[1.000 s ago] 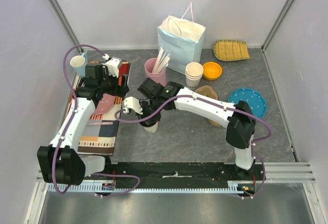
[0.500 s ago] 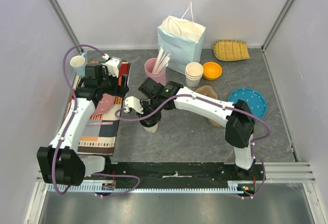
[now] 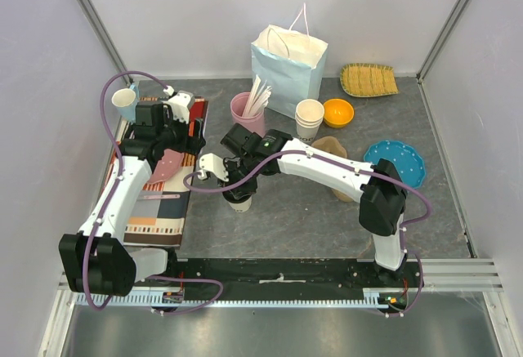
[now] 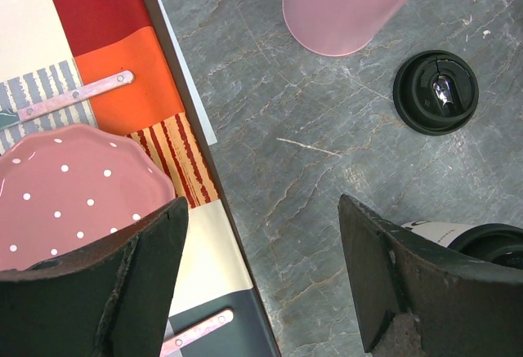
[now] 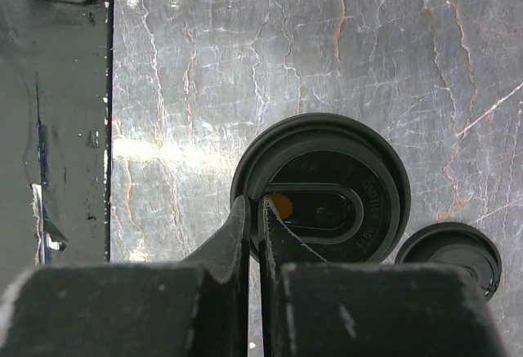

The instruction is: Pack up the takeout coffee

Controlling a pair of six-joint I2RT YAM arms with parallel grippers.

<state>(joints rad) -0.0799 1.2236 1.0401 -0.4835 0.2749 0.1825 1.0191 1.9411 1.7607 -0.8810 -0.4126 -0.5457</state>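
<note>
**Over the lidded cup, right jaws pinched shut**

Near the middle of the grey surface point(image 3: 327, 210) stood the takeout coffee point(image 3: 239, 202), upright, its black lid point(image 5: 327, 189) on. It was just right of the striped placemat point(image 3: 159, 206) and well short of the pale blue paper bag point(image 3: 288, 67) at the back wall. My right jaws hung straight above it, closed, the two fingertips point(image 5: 233, 247) pressed together with only a sliver between them. Their tips lay over the left rim of the lid. Whether they touched it I could not tell. A loose black lid point(image 5: 449, 257) lay flat on the surface just beside the cup.

My left jaws stood wide open and held nothing. One finger point(image 4: 122, 292) was over the placemat's edge by the pink dotted plate point(image 4: 73, 185), and the other finger point(image 4: 400, 283) was over bare surface. From that wrist I saw the coffee point(image 4: 490, 241) at the lower right, the loose lid point(image 4: 435, 93) beyond it, and the pink tumbler point(image 4: 351, 6) farther back.

A stack of lidless white cups point(image 3: 309, 118) stood in front of the bag, beside an orange bowl point(image 3: 337, 112).
</note>
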